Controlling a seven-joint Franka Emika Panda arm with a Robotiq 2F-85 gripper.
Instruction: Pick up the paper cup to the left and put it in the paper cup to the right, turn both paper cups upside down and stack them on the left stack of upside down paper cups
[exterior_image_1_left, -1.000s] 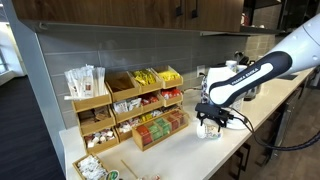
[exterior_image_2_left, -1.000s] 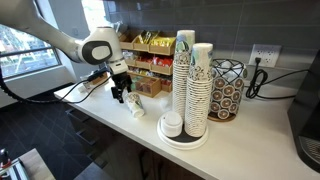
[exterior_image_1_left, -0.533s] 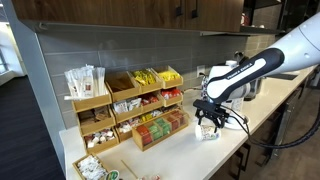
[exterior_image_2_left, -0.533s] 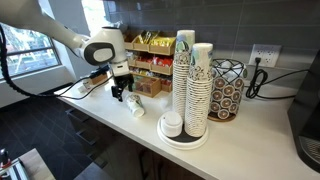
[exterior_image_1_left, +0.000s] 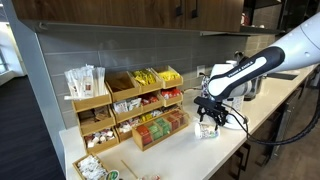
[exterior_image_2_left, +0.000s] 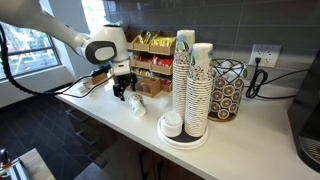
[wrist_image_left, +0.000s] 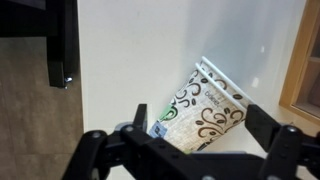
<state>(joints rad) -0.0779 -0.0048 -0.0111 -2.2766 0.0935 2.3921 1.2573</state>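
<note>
Paper, white, printed with brown curls and a small green-blue mark near the narrow end: the cup (wrist_image_left: 200, 105), best seen in the wrist view. Rests on the pale counter (exterior_image_2_left: 245, 140), nearer to the front edge than to the back edge. Well apart from the tall stacks of upturned cups (exterior_image_2_left: 185, 75) toward the opposite end. Looks tilted or on its side, with the ribbed wide rim turned away from the gripper (wrist_image_left: 193, 125); exact posture hard to tell. Also impossible to tell whether one cup or two nested.

Gripper just over the cup, with both fingers spread wide on either side and no visible contact, so open and empty. Probably kept low and wide in order to close across the round body, the only part easy to clamp. Judged as the approach for a grasp, with turning over and stacking not yet done. Calls for a gentle squeeze, because of thin paper, easy to crush and easy to roll toward the front edge.
</note>
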